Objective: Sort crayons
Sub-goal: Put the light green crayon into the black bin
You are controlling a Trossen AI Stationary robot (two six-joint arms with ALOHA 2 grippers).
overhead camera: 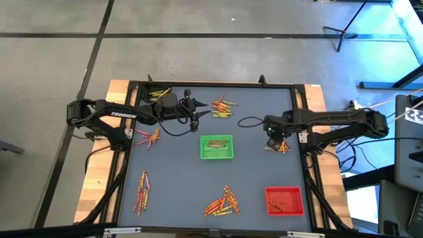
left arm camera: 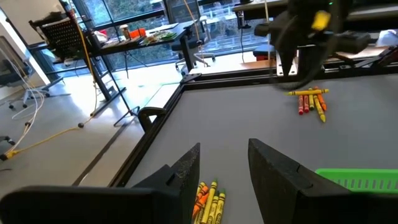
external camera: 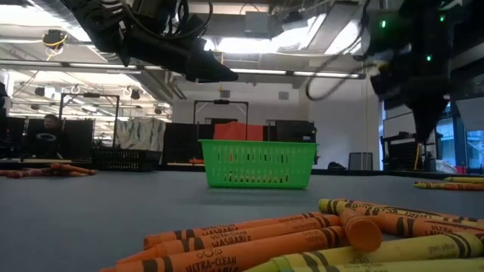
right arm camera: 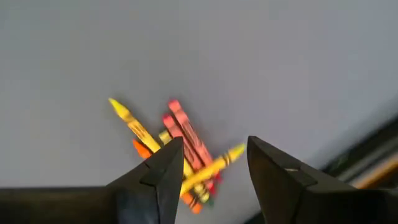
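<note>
- Crayons (overhead camera: 223,201): several loose heaps are recorded across the table (overhead camera: 172,172) — one near the front edge at the middle, one toward the front-left corner (overhead camera: 141,192), one by the left edge (overhead camera: 149,137), one at the back edge near the middle (overhead camera: 223,106), and a small cluster by the right edge (overhead camera: 281,147); others lie in a black tray at the back-left corner.
- Green tray (overhead camera: 217,147): placed at the table's centre; a few crayons are seen inside it, their colours not made out.
- Red tray (overhead camera: 284,201): placed at the front-right corner; at least one crayon is seen inside.
- Progress, as judged: sorting is barely begun; nearly all crayons are left unsorted on the table.
- Right gripper (right arm camera: 208,168): held just above the right-edge cluster, fingers spread with nothing between them; the crayons are still below the fingertips.
- Left gripper (left arm camera: 224,168): held above the table near the back edge, left of centre, fingers spread and empty, beside the back-edge heap.
- Hard to make out: the exact count in either tray.
</note>
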